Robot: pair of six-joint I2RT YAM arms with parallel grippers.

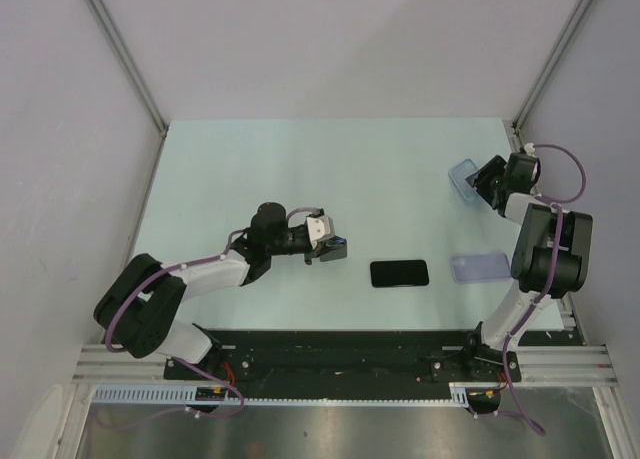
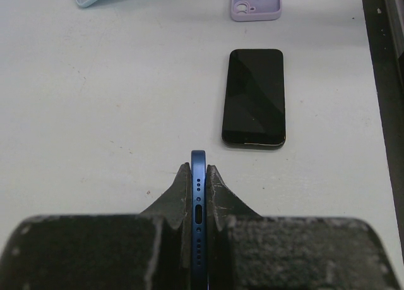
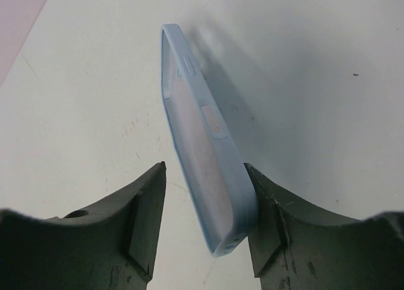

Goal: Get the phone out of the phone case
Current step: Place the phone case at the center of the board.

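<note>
on your left, the left end effector is closed tight on the blue phone, gripping its flat faces and holding it on edge. the edge with the port and speaker holes faces the wrist camera, so the phone's long axis runs away from that lens and you can't see its length. the phone is bare, with no case on it.

just to its right a black phone lies flat on the table, long axis left to right in the top view. next comes a lavender case, also flat, close by the right arm.

toward the far right corner, the right end effector stands half open around the light blue case. the case is on edge and tilted. it leans on one pad with a clear gap to the other, so it isn't pinched.

phone and case are well apart, one at each arm, so i'd judge the separation done. what's left for you is likely to set the blue phone down on the left, clear of the black one.

no brand, label or writing can be read anywhere.
</note>
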